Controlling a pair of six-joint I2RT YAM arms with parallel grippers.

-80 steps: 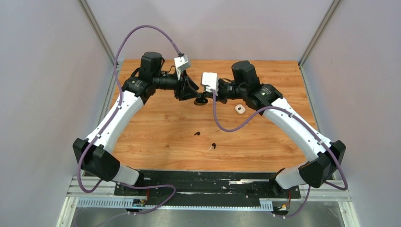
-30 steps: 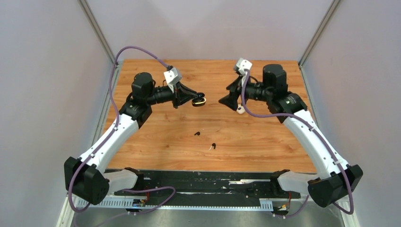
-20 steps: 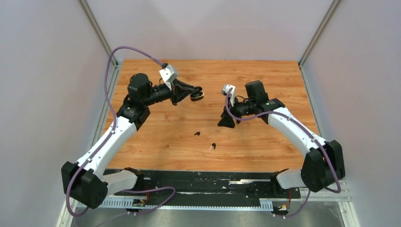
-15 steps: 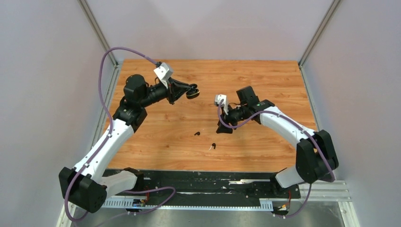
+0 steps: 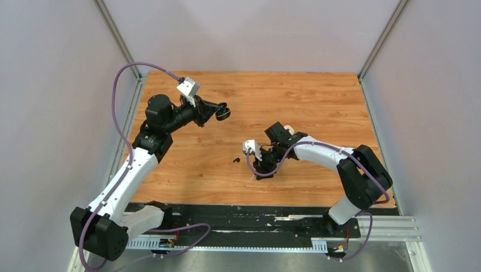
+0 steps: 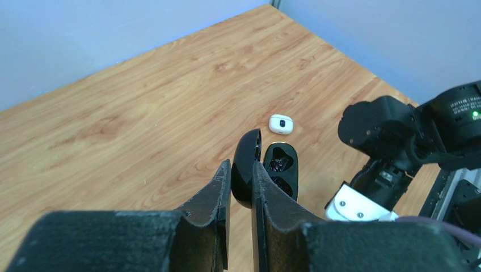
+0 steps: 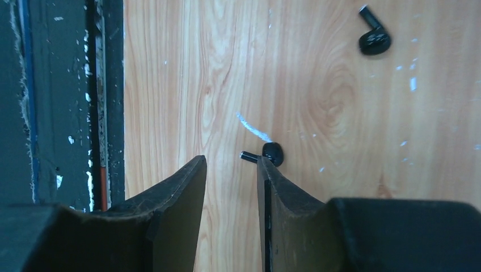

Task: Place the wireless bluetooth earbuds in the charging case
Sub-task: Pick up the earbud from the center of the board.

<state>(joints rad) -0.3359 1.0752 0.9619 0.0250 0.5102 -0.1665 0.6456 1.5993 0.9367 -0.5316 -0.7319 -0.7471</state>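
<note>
Upper left of the overhead frame: the left fingers [image 6: 240, 169] are clamped flat on the lid of the glossy black clamshell charging case [image 6: 280, 164]. They hold it open above the wooden desk [image 5: 317, 96] with its cavity showing. Just past it on the boards lies a small white rounded case [image 6: 281, 123].

Moving to centre frame, one tiny black stemmed earbud [image 5: 236, 161] lies loose on the desk, on its own.

Right of that, the right fingers [image 7: 230, 164] are down low near the desk's front edge, parted, with nothing between them. And here's the key bit: the second black stemmed earbud [image 7: 266, 153] sits at the tip of the right-hand finger in the wrist view, touching or just beside it, not centred in the gap. Its stem points left across the opening, so the long axis runs finger to finger.

The right arm is by far the nearer; the left is well apart. My read is that the fingers need a nudge toward frame right, perhaps a wrist turn, before closing.
</note>
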